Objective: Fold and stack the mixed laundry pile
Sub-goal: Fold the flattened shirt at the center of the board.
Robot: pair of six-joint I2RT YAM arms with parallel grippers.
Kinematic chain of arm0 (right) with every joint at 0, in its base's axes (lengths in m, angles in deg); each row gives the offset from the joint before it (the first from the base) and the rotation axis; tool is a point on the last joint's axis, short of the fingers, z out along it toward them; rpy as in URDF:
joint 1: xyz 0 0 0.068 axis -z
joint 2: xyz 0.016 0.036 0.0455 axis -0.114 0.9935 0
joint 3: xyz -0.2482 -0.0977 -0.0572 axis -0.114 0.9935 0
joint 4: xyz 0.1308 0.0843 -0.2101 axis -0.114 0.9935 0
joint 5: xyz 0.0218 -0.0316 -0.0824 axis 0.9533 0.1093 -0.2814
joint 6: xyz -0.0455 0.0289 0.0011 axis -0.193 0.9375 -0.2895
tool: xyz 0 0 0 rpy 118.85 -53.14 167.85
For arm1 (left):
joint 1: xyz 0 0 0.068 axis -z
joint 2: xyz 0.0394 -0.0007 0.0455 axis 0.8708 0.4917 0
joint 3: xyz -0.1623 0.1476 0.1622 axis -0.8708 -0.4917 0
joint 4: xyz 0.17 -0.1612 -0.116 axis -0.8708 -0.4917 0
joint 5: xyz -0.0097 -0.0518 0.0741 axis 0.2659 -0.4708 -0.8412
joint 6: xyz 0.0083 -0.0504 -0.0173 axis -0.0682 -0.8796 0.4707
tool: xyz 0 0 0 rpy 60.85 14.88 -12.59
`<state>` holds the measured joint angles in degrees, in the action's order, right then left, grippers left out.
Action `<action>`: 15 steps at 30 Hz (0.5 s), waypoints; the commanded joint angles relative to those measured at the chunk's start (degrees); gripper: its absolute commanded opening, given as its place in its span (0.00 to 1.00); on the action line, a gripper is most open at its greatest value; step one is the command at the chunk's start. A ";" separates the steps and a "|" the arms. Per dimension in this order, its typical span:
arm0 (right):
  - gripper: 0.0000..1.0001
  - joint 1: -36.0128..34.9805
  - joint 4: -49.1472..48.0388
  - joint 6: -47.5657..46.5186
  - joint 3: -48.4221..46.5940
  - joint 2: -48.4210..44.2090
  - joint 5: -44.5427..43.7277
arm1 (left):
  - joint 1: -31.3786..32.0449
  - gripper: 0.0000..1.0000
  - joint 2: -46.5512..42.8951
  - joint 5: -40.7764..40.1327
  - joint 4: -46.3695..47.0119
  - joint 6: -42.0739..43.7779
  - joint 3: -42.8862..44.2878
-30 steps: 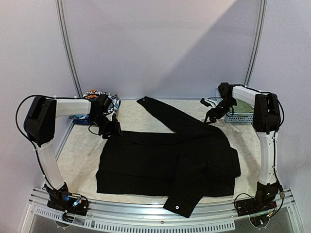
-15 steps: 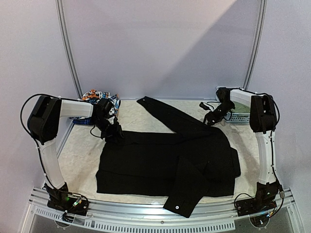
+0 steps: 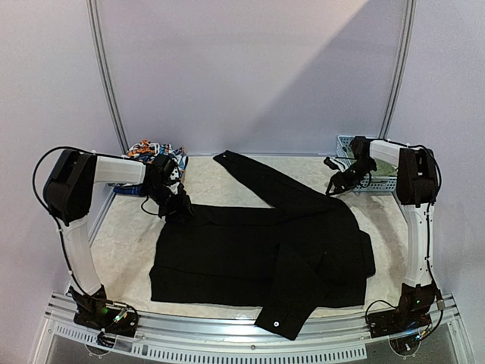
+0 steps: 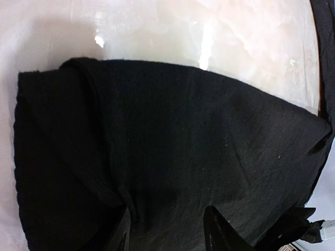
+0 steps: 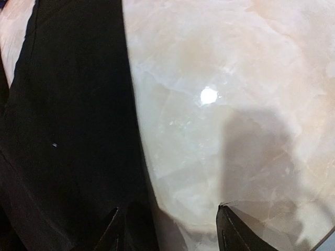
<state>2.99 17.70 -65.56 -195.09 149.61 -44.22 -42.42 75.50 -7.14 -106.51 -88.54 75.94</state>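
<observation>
Pale lilac walls (image 3: 250,68) back a cream, seemingly marble-patterned tabletop (image 3: 125,239) that glints under overhead light.

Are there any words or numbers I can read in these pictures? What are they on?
No text can be read in any view.
The black long-sleeved top: plain, with no label showing.
The small pale button on it near the front edge: too small to read.
The colourful printed cloth at the back left: only a pattern, too small to tell any letters.
The light-blue basket: no writing visible.
</observation>
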 commanded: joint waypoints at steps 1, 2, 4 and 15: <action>0.56 -0.14 5.53 -1.77 1.46 -0.55 3.27 | -0.38 0.49 1.32 0.66 0.80 -0.69 -0.68; 0.54 -0.14 5.68 -2.16 1.93 -0.56 3.81 | -0.45 0.49 1.36 0.54 0.96 -0.66 -0.78; 0.51 -0.14 5.45 -2.75 2.56 -0.75 4.72 | -0.44 0.47 1.67 0.52 1.32 -0.93 -0.89; 0.09 -0.14 1.75 0.44 -0.08 0.45 10.32 | -0.44 0.23 -1.24 -2.88 0.01 0.46 -0.53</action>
<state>2.90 20.24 -66.70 -193.54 149.61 -36.83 -42.46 75.89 -7.88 -105.74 -89.26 75.74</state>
